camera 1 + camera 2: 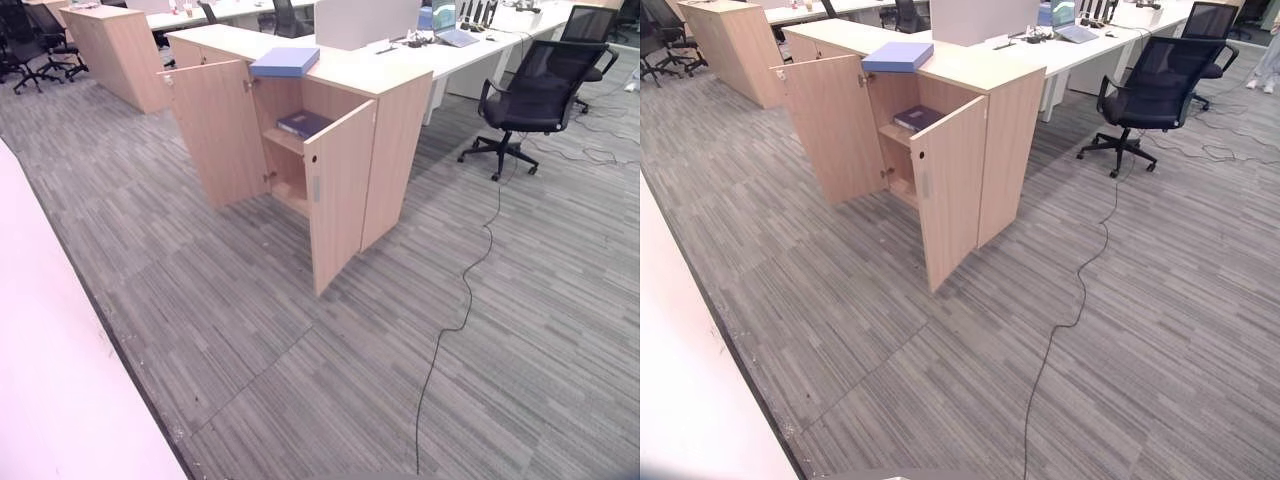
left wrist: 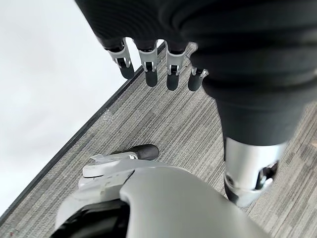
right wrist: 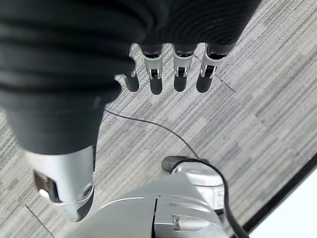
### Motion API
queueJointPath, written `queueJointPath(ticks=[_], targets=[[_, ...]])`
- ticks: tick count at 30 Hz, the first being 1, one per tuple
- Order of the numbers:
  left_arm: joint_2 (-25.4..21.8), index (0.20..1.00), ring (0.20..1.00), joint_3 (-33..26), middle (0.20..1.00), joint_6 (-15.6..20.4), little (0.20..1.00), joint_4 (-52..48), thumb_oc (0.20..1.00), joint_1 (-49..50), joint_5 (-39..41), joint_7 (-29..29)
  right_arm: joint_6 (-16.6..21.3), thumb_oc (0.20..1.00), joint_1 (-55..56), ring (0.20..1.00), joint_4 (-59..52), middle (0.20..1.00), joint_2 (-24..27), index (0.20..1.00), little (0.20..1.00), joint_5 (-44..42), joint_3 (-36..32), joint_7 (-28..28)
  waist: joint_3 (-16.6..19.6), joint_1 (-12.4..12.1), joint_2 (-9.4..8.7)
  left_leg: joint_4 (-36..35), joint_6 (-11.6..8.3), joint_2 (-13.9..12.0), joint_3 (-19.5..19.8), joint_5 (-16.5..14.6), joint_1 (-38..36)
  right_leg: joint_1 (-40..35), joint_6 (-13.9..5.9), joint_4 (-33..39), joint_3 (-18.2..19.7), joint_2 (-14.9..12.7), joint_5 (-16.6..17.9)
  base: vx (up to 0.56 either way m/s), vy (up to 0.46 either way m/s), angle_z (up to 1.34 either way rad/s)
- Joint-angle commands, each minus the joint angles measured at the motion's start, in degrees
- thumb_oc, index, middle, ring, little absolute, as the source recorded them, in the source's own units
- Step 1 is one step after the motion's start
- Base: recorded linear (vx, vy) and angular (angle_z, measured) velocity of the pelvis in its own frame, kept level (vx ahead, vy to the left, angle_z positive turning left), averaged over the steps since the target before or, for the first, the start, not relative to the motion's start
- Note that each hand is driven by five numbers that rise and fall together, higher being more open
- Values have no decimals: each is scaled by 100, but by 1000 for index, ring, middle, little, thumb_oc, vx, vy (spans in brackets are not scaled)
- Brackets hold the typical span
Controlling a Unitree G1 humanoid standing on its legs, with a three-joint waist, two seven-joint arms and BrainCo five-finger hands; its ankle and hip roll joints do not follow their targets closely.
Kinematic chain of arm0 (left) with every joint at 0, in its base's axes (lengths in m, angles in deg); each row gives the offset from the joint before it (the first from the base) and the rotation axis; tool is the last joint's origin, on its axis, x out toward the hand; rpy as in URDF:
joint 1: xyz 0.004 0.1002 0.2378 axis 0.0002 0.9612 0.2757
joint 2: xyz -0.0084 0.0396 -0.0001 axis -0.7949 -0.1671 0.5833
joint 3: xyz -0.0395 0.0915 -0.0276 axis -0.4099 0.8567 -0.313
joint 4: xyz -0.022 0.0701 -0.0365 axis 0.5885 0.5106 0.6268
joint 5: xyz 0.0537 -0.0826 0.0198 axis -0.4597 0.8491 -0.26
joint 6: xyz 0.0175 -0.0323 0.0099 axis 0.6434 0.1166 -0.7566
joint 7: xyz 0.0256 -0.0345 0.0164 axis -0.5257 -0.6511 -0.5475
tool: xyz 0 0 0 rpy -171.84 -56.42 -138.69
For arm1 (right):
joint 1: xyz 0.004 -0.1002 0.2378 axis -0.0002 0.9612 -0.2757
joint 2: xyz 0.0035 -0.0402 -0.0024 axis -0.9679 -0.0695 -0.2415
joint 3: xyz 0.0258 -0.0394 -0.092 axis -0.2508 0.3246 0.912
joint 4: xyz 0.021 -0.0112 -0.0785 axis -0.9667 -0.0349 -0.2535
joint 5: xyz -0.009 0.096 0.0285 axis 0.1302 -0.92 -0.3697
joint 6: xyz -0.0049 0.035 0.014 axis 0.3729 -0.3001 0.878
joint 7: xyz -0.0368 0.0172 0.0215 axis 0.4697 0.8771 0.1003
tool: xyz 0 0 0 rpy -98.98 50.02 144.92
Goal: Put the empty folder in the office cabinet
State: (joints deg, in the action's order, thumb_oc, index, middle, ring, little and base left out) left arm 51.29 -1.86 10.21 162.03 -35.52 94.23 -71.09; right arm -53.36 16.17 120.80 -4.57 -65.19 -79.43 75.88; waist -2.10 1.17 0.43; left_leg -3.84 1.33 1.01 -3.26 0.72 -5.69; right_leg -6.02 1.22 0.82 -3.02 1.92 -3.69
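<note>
Blue folder (image 1: 285, 62) lying flat on the cabinet (image 1: 395, 140) top, both doors open; left hand (image 2: 148, 64) and right hand (image 3: 168, 69) empty, fingers relaxed.

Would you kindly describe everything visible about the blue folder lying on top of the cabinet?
The blue folder is a flat, thick, light-blue rectangle with a smooth, plastic-looking cover. It lies closed and flat on the top of the office cabinet, near the front edge above the open compartment, with one corner slightly overhanging. Nothing rests on it, and nothing but the cabinet top touches it. A darker folder lies separately on the shelf below.
</note>
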Motion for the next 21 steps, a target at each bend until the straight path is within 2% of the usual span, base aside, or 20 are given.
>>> queueJointPath(ticks=[1, 7, 21], targets=[[-143, 1000, 1000, -47, 1000, 121, 1000, 123, 1000, -229, -184, 58, 73, 1000, -306, 1000, 329, 1000, 183, 1000, 1000, -56, 76, -18, -18, 54, -151, -116, -85, -30, 236, -356, -135, -248, -510, 418, -88, -236, 119, 0, 0, 0], [-142, 1000, 1000, 3, 1000, 115, 1000, 138, 1000, -246, -351, 165, 78, 1000, -316, 1000, 366, 1000, 201, 1000, 1000, -35, 56, -2, -28, 52, -148, -116, -85, -23, 240, -372, -154, -266, -514, 418, -119, -250, 116, 0, 0, 0], [-36, 1000, 1000, 157, 1000, 106, 1000, 205, 1000, -239, -380, -38, 68, 1000, -245, 1000, 377, 1000, 152, 1000, 1000, 41, 146, -51, -11, 74, -127, -116, -83, -26, 237, -383, -194, -287, -515, 418, -113, -259, 131, 0, 0, 0]])
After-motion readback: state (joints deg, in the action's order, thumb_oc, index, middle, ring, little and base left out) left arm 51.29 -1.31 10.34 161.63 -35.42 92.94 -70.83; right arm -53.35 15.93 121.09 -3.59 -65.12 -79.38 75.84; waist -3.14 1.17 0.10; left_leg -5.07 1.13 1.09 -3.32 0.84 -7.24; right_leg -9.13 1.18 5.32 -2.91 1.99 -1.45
